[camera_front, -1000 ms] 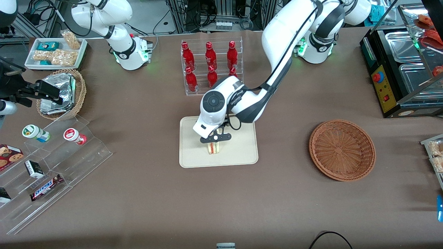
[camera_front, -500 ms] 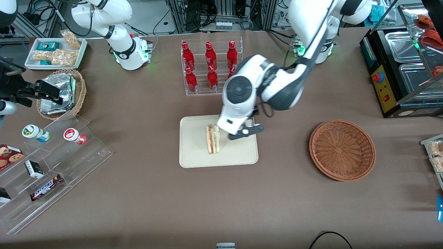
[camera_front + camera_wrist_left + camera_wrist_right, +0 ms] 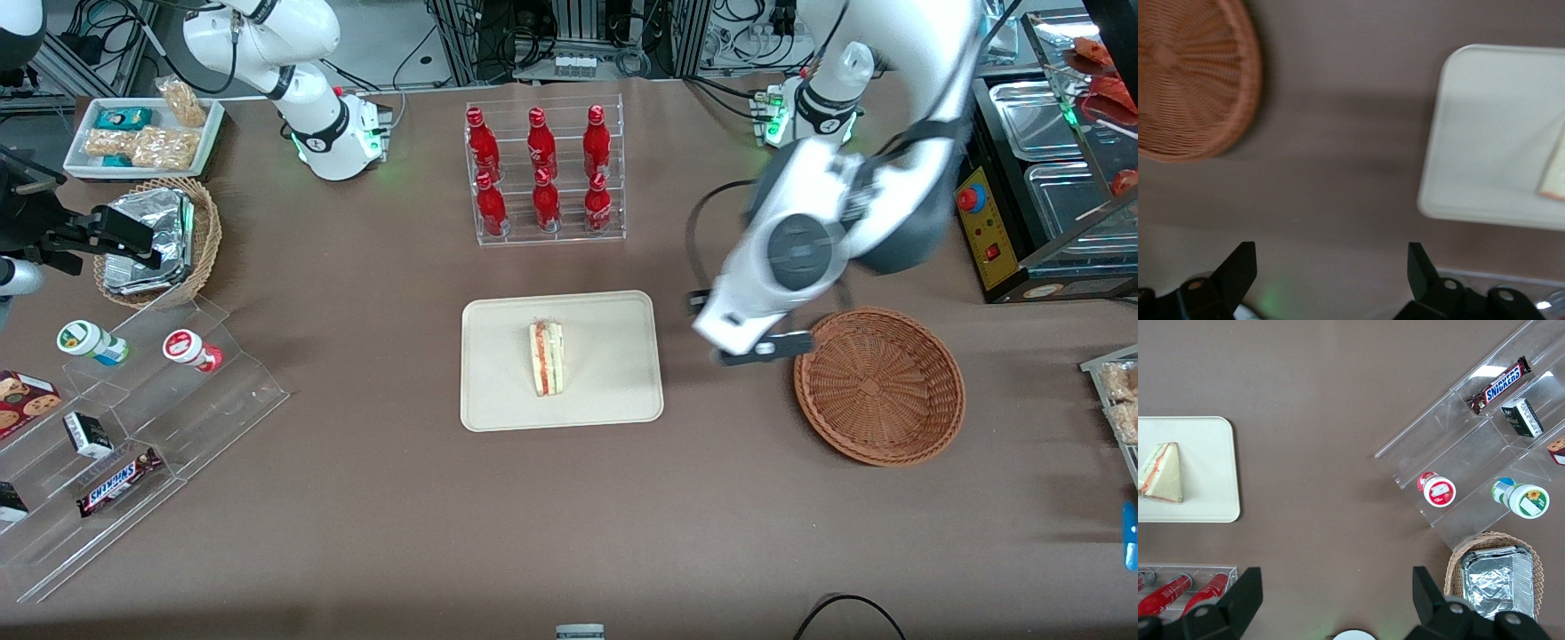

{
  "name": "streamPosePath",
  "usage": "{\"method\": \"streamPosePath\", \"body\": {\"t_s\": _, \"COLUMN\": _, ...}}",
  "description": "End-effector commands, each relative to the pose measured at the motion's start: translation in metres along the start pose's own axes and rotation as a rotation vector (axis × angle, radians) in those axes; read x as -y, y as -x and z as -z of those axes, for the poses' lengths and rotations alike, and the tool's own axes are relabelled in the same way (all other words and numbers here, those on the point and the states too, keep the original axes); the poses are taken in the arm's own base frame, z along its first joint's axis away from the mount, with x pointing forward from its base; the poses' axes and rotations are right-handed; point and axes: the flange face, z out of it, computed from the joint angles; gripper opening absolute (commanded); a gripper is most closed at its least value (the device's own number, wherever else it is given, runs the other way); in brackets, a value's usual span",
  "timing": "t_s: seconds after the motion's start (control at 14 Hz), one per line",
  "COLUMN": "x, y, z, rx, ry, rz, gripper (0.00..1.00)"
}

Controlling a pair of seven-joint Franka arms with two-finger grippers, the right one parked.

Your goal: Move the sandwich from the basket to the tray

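**One sandwich on the tray, claw wide and empty**

One sandwich (image 3: pixel 548 358) lies near the middle of the cream tray (image 3: pixel 498 404), at the centre of the front frame, its red-orange and green layers showing along the edge. We see the claw (image 3: pixel 756 349) held above the brown tabletop (image 3: pixel 373 516) between the tray and the round reddish wicker basket (image 3: pixel 878 386), just beside the basket's rim; its two fingers (image 3: pixel 1238 270) stand wide apart with nothing between them, and the basket holds nothing.

We can read only one label: "SNICKERS" on one bar (image 3: pixel 117 481) in the clear stepped stand (image 3: pixel 222 400) at the lower left of the front frame. That stand also carries two small round tubs, one with a green lid (image 3: pixel 85 340) and one with a red lid (image 3: pixel 187 348), whose writing is too small for us to read.

We count six red bottles (image 3: pixel 539 169) in a clear rack at the upper middle, in two rows of three. At the upper left sit one white tray of snacks (image 3: pixel 142 135) and one lighter wicker basket with foil packets (image 3: pixel 156 240).
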Motion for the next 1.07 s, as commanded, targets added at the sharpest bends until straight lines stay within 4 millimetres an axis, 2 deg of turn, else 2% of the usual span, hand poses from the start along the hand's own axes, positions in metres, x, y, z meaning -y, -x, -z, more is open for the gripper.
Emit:
{"method": "streamPosePath", "body": {"t_s": 0.0, "x": 0.079, "y": 0.028, "z": 0.036, "rx": -0.003, "ry": -0.021, "rz": -0.103, "gripper": 1.00}}
{"method": "streamPosePath", "body": {"t_s": 0.29, "x": 0.187, "y": 0.040, "z": 0.090, "rx": -0.059, "ry": 0.039, "rz": -0.182, "gripper": 1.00}}
{"method": "streamPosePath", "body": {"t_s": 0.43, "x": 0.213, "y": 0.043, "z": 0.117, "rx": -0.096, "ry": 0.053, "rz": -0.189, "gripper": 1.00}}
{"method": "streamPosePath", "body": {"t_s": 0.57, "x": 0.223, "y": 0.048, "z": 0.140, "rx": -0.152, "ry": 0.054, "rz": -0.160, "gripper": 1.00}}
{"method": "streamPosePath", "body": {"t_s": 0.71, "x": 0.244, "y": 0.054, "z": 0.157, "rx": -0.190, "ry": 0.064, "rz": -0.123, "gripper": 1.00}}
{"method": "streamPosePath", "body": {"t_s": 1.0, "x": 0.254, "y": 0.057, "z": 0.161, "rx": -0.202, "ry": 0.064, "rz": -0.106, "gripper": 1.00}}
